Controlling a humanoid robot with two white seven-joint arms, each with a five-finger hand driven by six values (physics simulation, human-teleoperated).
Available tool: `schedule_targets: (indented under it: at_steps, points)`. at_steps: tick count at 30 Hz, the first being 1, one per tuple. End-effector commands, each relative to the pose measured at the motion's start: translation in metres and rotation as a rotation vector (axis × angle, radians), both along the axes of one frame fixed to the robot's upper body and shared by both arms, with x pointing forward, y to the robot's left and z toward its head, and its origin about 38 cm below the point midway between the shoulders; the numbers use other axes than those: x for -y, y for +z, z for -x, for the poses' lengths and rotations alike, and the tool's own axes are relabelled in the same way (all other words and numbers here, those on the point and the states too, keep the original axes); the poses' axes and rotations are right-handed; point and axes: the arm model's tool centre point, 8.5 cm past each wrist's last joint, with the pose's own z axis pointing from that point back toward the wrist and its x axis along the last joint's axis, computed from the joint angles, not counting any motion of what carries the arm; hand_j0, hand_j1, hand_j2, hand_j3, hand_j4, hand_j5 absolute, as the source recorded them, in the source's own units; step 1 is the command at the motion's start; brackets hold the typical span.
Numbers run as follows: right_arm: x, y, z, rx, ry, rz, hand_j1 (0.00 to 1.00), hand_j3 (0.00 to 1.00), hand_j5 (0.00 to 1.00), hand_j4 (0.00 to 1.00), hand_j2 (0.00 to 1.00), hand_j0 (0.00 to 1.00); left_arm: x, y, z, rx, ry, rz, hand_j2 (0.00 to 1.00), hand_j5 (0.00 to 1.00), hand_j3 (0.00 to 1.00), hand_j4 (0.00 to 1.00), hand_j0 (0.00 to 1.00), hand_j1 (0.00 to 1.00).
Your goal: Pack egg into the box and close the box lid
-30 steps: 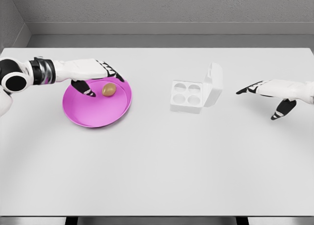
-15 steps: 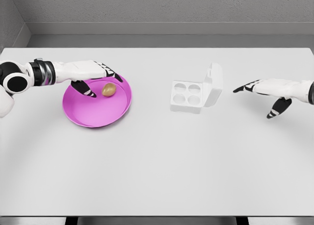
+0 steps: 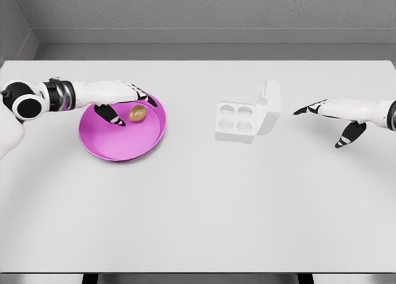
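Head view: a white desk [image 3: 198,203] seen from above. At left sits a round pink plate [image 3: 117,142] with a brown egg [image 3: 137,113] lying near its upper middle. The left robot hand [image 3: 120,98] reaches in over the plate's upper left edge, fingers spread around the egg and holding nothing, thumb just left of it. In the middle stands a white box [image 3: 238,121] with four empty cups, its lid [image 3: 270,107] raised upright on the right side. The right robot hand [image 3: 337,114] hovers to the right of the lid, apart from it, fingers loosely extended and empty.
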Motion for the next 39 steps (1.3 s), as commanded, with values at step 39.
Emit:
schedule_targets:
  at_steps: [39]
  points:
    - [-0.001,0.0,0.0,-0.001,0.0,-0.006,1.0,1.0,1.0,1.0,1.0,1.0,-0.003,-0.012,-0.003,-0.036,0.03,0.003,0.79,0.79,0.79,0.79,0.79,0.79]
